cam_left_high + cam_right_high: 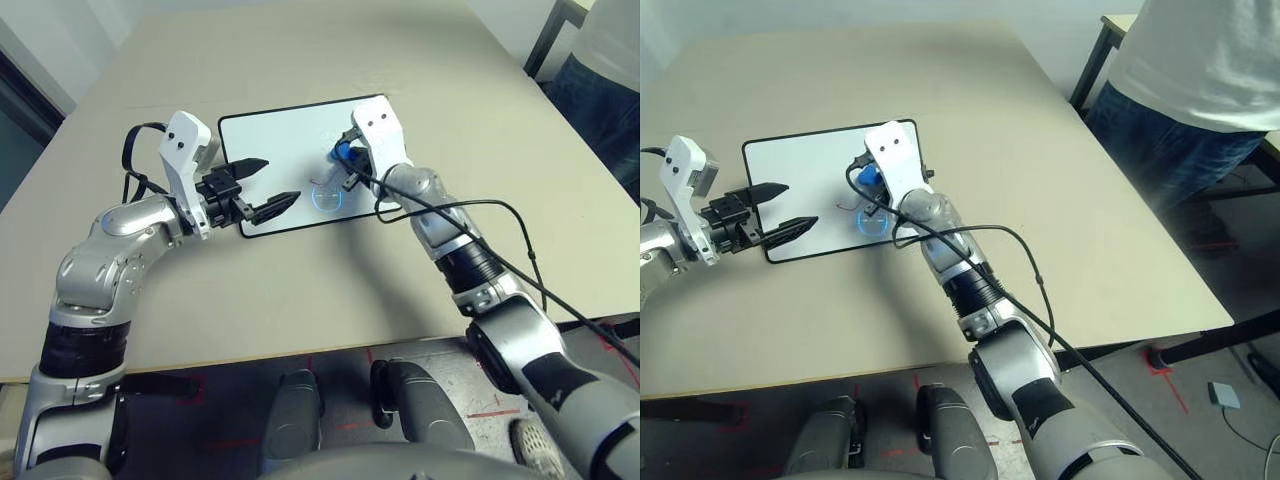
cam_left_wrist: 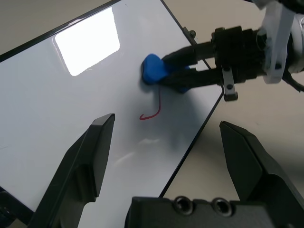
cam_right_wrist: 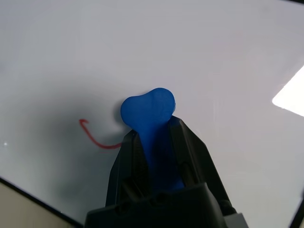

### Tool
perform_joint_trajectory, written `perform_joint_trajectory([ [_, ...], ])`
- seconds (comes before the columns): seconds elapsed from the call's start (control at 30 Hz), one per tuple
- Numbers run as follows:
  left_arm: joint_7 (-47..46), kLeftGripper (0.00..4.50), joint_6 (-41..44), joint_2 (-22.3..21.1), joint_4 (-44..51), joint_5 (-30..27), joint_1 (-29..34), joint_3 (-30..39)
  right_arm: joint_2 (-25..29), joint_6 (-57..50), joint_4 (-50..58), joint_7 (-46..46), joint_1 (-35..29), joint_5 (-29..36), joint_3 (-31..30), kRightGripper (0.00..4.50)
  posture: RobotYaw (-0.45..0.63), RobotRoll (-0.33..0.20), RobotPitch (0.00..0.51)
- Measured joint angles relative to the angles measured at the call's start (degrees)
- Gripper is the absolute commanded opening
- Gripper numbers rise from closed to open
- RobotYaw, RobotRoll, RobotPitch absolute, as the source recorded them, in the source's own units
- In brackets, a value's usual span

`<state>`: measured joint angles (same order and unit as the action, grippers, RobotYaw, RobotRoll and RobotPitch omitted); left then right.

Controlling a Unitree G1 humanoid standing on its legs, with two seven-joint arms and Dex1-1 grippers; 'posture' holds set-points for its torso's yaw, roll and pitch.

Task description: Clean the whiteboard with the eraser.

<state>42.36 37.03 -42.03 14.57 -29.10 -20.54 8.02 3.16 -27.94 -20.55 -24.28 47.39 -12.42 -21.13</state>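
Where wrist views reveal it, red mark [image 3: 97, 137] beside clamped eraser [image 3: 148, 110].

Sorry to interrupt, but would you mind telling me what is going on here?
The robot's right gripper holds a small bright blue eraser against a rectangular white whiteboard with a thin black frame on the beige table. A curved red mark sits beside the eraser. The left gripper hovers open over the board's near edge.

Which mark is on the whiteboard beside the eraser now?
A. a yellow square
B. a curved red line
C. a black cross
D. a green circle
B: a curved red line lies on the whiteboard just beside the blue eraser, which the right gripper holds.
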Motion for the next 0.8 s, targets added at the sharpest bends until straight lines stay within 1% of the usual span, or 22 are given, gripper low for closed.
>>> perform_joint_trajectory([
  [0.2,0.0,4.5,0.14,-0.12,0.06,-0.05,0.2,0.12,0.32,0.37,0.11,-1.14,-1.42,-0.99,-1.89,0.8,0.15,0.0,0.153],
  [0.3,-0.01,4.5,0.19,-0.12,0.06,-0.06,0.29,0.14,0.98,0.71,-0.61,-1.2,-0.68,-1.1,-1.88,0.8,0.14,0.0,0.155],
  [0.4,-0.04,4.5,0.21,-0.12,0.06,-0.08,0.29,0.14,1.86,1.0,-2.72,-1.21,1.45,-1.09,-1.83,0.8,0.14,0.0,0.155],
  [0.53,-0.1,4.5,0.21,-0.11,0.1,-0.08,0.35,0.14,4.07,0.96,-5.15,0.03,4.37,-1.1,0.11,0.8,0.14,0.0,0.153],
  [0.8,-0.5,4.5,0.21,-0.09,0.13,-0.09,0.46,0.14,4.37,-1.2,-3.66,0.08,4.23,-1.12,0.3,0.8,0.14,0.0,0.15],
])
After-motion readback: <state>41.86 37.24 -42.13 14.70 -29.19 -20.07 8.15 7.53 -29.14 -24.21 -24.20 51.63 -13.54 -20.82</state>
